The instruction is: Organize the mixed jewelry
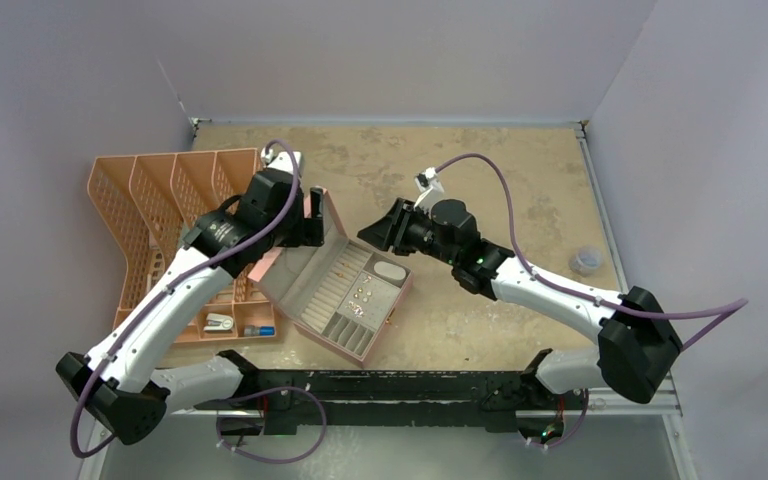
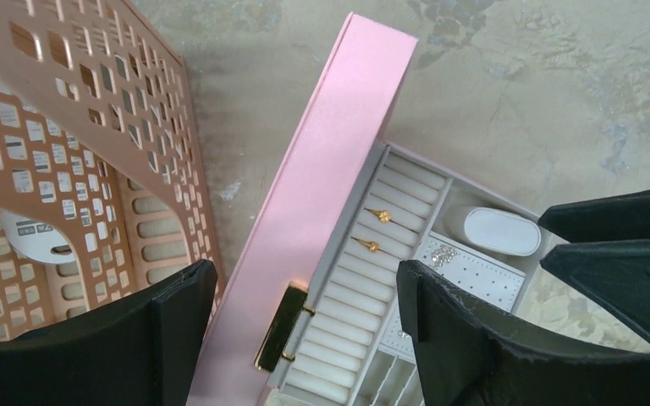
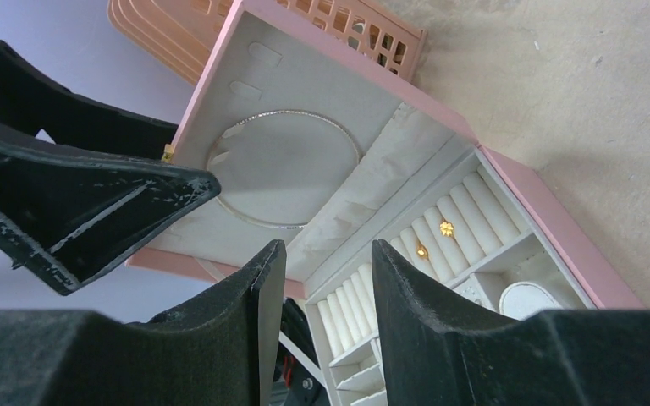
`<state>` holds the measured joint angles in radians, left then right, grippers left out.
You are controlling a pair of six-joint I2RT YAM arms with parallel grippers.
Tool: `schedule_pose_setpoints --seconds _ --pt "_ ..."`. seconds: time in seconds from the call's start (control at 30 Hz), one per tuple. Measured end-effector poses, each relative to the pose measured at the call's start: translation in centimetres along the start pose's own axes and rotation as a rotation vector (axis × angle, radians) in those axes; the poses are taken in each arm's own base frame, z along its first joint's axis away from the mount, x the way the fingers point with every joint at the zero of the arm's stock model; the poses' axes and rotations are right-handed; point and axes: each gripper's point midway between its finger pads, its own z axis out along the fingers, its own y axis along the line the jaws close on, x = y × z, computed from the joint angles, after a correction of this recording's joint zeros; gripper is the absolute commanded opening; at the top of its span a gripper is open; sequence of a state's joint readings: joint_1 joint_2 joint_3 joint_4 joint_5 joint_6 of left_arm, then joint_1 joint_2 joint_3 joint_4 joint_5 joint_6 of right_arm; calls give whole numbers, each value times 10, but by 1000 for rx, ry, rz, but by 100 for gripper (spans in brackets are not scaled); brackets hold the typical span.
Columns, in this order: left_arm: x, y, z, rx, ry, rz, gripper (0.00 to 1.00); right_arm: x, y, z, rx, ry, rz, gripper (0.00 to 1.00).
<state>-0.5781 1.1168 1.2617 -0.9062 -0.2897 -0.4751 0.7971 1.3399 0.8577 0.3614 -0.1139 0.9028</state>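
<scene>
Pink lid (image 2: pixel 338 144) apparently propped upright by left gripper (image 2: pixel 300 283), jaws spread astride its edge (no pinch), so interior is exposed; silver hoop (image 3: pixel 281 226) seated in lid lining, gold studs (image 2: pixel 381 216) slotted in rolls (image 2: pixel 347 292); right gripper (image 3: pixel 326 262) slightly parted, empty

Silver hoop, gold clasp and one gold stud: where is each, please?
silver hoop (image 3: pixel 283 226), right wrist view, lower arc of wire.
gold clasp (image 2: pixel 281 328), left wrist view, middle of plate.
gold stud (image 2: pixel 382 216), left wrist view, its ball.
</scene>
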Motion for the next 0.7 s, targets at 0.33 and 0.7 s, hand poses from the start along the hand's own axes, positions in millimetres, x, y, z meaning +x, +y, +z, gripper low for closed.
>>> schedule_pose_setpoints --seconds 0.33,0.7 --pt "9 -30 2 163 67 18 66 10 -10 -1 27 30 14 45" --pt "23 -67 -14 393 147 19 65 16 -17 -1 52 51 33 45"
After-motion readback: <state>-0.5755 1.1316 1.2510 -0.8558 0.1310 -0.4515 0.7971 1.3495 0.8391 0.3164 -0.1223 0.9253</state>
